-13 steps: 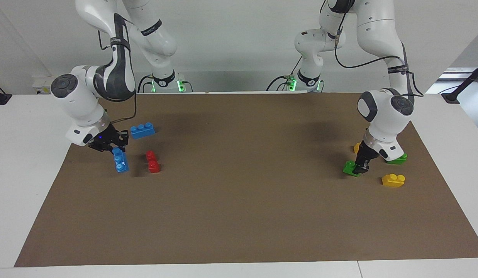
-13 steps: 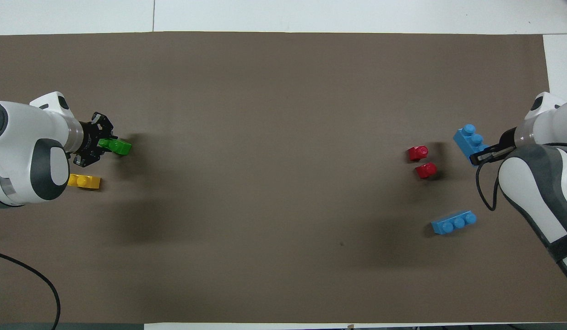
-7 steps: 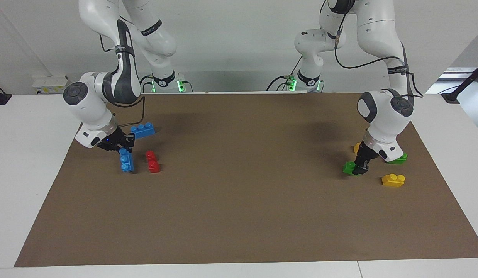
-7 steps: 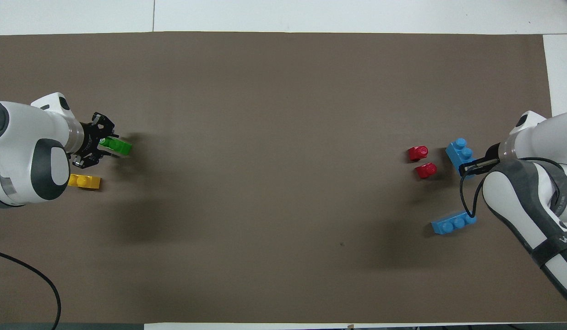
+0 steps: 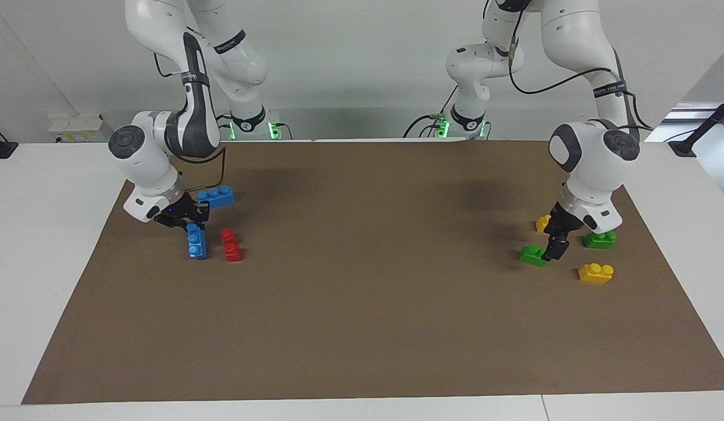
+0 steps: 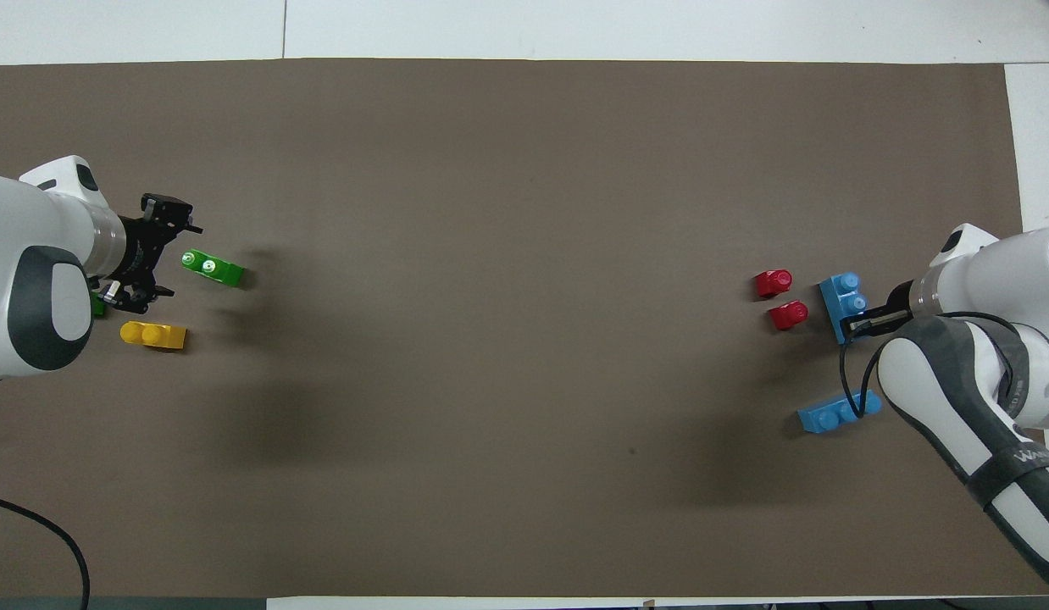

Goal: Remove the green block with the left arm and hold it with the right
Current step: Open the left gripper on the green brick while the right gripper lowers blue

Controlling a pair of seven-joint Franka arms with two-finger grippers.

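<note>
One green block (image 5: 533,255) lies on the brown mat near the left arm's end, also seen from overhead (image 6: 213,268). My left gripper (image 5: 555,242) is open beside it, toward the table's end, not holding it; from overhead (image 6: 154,251) its fingers stand wide apart. A second green block (image 5: 600,240) lies close by, mostly hidden under the wrist from overhead (image 6: 97,305). My right gripper (image 5: 189,224), with a blue light, is shut on a three-stud blue brick (image 5: 196,241) low over the mat at its own end; from overhead the gripper (image 6: 863,320) and brick (image 6: 840,299) show too.
Two yellow bricks (image 5: 596,273) (image 5: 542,223) lie around the green blocks. Two red bricks (image 5: 228,235) (image 5: 233,252) sit beside the held blue brick. Another blue brick (image 5: 216,197) lies nearer to the robots.
My left gripper has opened, let go of the green block and drawn back from it. My right gripper has carried the blue brick closer to the red bricks.
</note>
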